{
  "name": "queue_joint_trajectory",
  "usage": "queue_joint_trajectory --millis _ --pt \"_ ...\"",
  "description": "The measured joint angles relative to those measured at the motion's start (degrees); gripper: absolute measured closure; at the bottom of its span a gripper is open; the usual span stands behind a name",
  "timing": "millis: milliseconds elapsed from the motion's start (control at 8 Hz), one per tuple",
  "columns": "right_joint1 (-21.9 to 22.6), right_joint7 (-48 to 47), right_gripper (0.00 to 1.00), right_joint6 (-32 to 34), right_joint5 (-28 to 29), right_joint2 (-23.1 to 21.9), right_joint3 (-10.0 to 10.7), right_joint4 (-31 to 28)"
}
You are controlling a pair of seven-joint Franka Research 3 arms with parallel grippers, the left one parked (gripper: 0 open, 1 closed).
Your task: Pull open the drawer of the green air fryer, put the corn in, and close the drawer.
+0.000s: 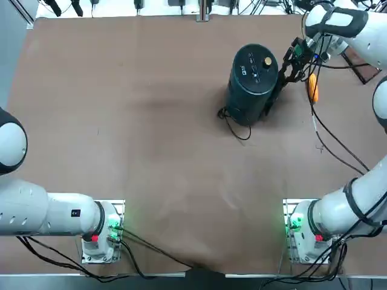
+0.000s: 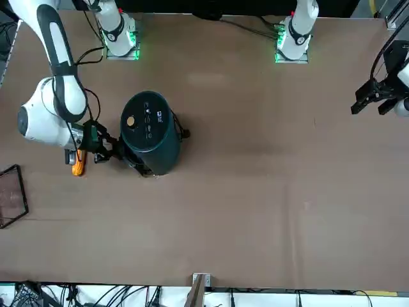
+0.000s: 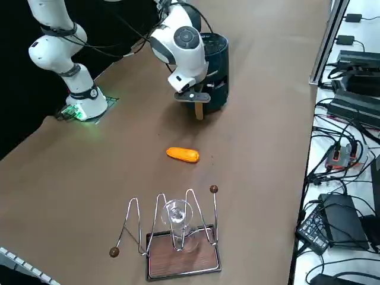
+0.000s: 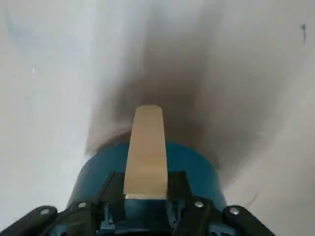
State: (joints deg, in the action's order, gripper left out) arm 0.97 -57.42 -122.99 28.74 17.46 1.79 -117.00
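Against the air fryer (image 1: 253,81), the right hand (image 4: 145,196) is clenched on the drawer's wooden handle (image 4: 145,150); pull straight, level. Behind the hand, the corn (image 3: 182,155) lies on the bench (image 1: 151,151).

table (image 1: 121,121): brown | on it: green air fryer (image 1: 253,81), corn (image 1: 312,87), wire rack (image 3: 175,240)

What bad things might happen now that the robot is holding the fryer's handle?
The right gripper is shut on the pale wooden handle of the drawer. The green air fryer stands free on the table, so a pull might drag or tip it rather than open it. The corn lies close by; the arm might knock it. The thin black cord could snag.
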Motion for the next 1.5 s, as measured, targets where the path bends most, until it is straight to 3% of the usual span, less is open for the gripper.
queue_joint_trajectory --millis 875,1125,1375,1500 --pt "-2.72 4.02 0.52 -0.03 -0.03 0.04 0.14 0.46" --pt "-2.73 4.95 0.39 -0.01 -0.03 0.04 0.14 0.51" --pt "-2.73 5.49 0.06 -0.01 -0.03 0.03 0.15 1.24" --pt "-2.75 5.85 0.0 0.38 -0.76 0.01 0.15 2.47"
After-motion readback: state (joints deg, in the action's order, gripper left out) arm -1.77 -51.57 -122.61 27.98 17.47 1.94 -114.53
